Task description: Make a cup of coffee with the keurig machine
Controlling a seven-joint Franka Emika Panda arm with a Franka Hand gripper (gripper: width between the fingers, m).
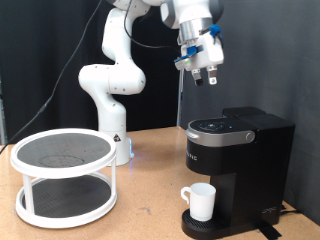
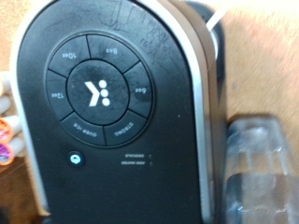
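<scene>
Ext. view, largest to smallest. Tabletop [image 1: 150, 205] is carrying all items. White two-tier rack [image 1: 64, 178] is sitting lower left. Keurig machine [image 1: 240, 160] is standing lower right w/ lid closed; its round button panel [image 2: 96, 93] is filling the wrist view. Pincer [image 1: 204, 76] is hanging at upper centre-right, above the machine w/ a clear gap, nothing visible between its fingers; how far apart they are cannot be told. Cup [image 1: 200, 201] is sitting on the drip tray [image 1: 207, 225] under the spout, handle toward frame left.

keurig machine [image 2: 112, 103] button labels blurred, its edges cropped, cup [image 1: 201, 201] handle visible
</scene>
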